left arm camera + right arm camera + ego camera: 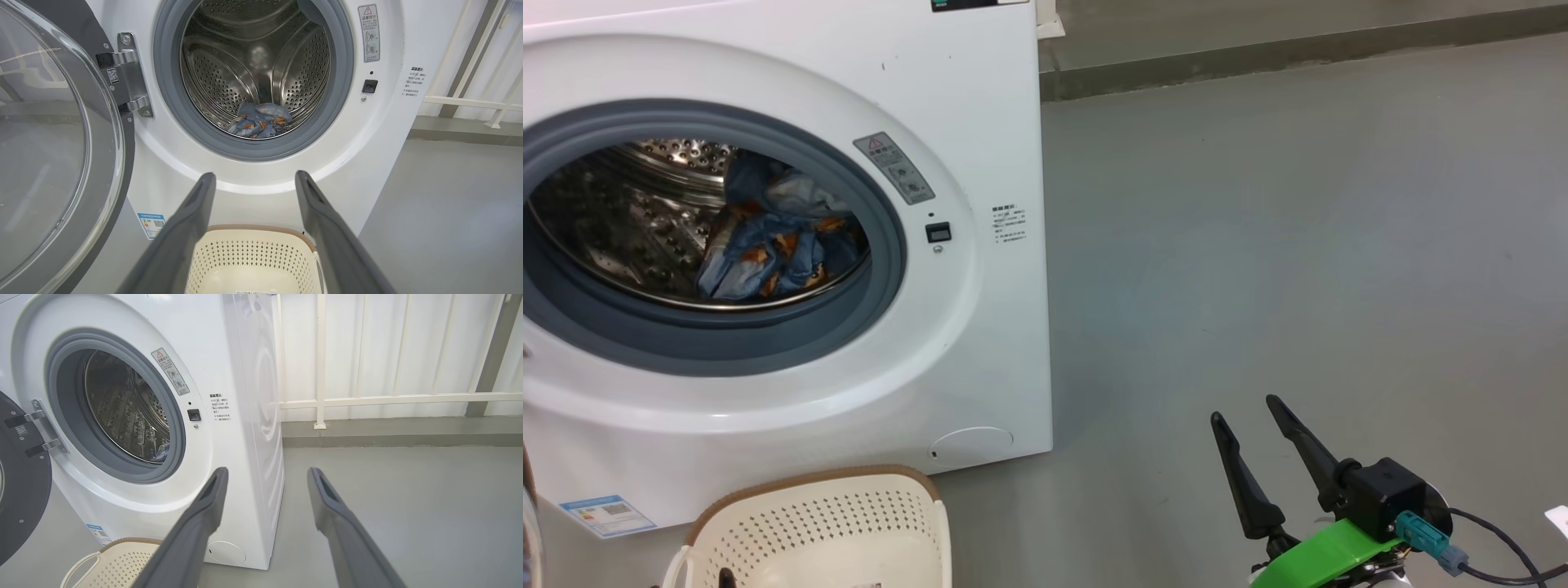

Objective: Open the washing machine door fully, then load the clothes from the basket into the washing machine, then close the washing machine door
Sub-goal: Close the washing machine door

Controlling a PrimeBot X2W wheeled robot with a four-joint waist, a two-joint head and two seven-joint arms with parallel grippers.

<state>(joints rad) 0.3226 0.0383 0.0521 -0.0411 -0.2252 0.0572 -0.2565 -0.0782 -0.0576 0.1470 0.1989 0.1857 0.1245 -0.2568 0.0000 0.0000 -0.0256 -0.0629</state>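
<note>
1. Far left: the washing machine door [53,143] stands swung wide open, inner glass toward the left wrist camera. It hangs on its metal hinge [130,73] at the left edge of the opening. Its free edge runs out of frame.
2. Next, the left gripper [255,175]: fingers spread wide and holding nothing, pointing at the machine front above the basket [253,245]. The door lies close on its left, so I judge this the nearer arm for a closing push.
3. The basket sits on the floor just before the machine, below the opening. Its visible inside is bare plastic.
4. The clothes [259,120] lie heaped at the bottom of the drum [220,69] inside the washing machine [980,343], behind the grey gasket [163,81]. None is seen draped over its lip.
5. Judgement: loading looks done and closing remains. The door turns about the upright hinge axis, left to right. I cannot tell whether its lower rim clears the basket.
6. Far right, the right gripper [1245,410]: fingers spread, empty, over bare floor [1298,245]. It is well apart from the door, with open room around it.
</note>
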